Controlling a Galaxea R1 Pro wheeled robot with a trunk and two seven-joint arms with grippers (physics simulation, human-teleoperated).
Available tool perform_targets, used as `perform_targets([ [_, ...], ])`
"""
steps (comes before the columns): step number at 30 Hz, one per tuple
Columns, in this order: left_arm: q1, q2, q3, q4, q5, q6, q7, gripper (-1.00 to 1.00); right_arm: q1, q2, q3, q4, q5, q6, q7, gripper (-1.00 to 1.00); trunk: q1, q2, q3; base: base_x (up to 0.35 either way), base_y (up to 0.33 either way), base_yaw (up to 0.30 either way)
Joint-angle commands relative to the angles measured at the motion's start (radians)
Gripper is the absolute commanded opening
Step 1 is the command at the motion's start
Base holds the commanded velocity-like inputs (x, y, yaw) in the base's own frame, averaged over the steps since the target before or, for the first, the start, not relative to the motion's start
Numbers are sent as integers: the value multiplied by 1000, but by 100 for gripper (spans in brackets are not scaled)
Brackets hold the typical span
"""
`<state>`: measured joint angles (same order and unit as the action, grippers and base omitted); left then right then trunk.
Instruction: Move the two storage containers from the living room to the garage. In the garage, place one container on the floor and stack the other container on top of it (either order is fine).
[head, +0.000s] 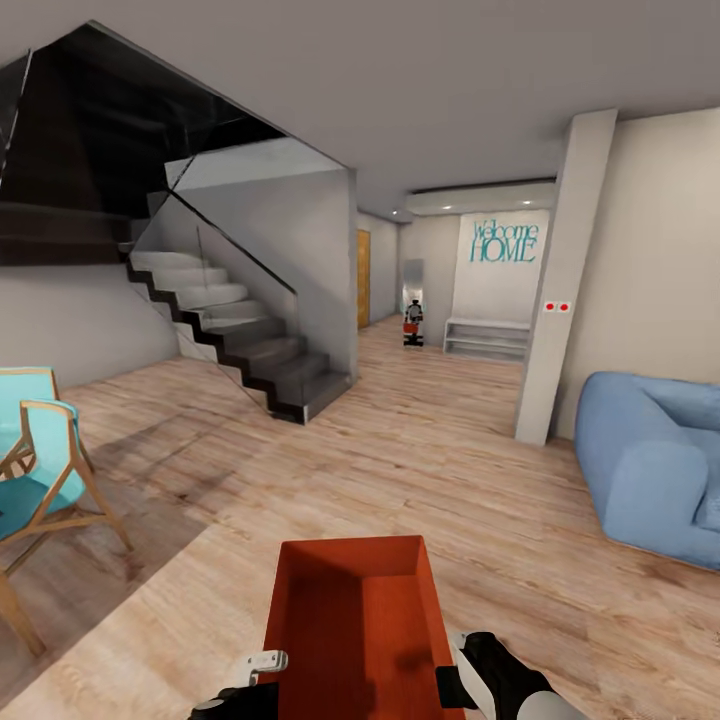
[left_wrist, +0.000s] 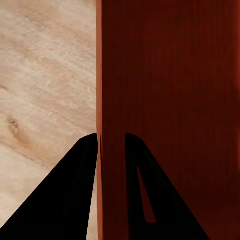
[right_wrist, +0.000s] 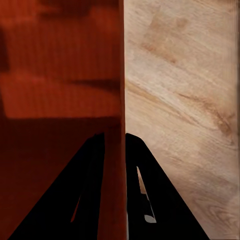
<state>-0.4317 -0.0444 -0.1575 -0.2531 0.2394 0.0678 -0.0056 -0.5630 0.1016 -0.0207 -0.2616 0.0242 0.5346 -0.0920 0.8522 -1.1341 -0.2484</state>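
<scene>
Wood-plank floor, orange-red container (each hand clamped on a wall), stairs.

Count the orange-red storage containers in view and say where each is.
1: the storage container is held above the wood-plank floor, the left gripper and right gripper clamping opposite walls. The second is not visible here.

Storage container near end and blue sofa cut off by frame edges.
</scene>
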Motion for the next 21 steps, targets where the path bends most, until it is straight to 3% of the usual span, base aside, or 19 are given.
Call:
perform_targets([
  [1,-1,2,-17,-6,15,-19,4,-100,0,-16,24,2,-26,12,-3,-100,0,-1,-1,102,0,-165],
  [21,-1,2,-18,-6,11,-32,4,-100,0,-16,24,2,-26,12,-3,-100,0,-1,-4,239,0,-20],
])
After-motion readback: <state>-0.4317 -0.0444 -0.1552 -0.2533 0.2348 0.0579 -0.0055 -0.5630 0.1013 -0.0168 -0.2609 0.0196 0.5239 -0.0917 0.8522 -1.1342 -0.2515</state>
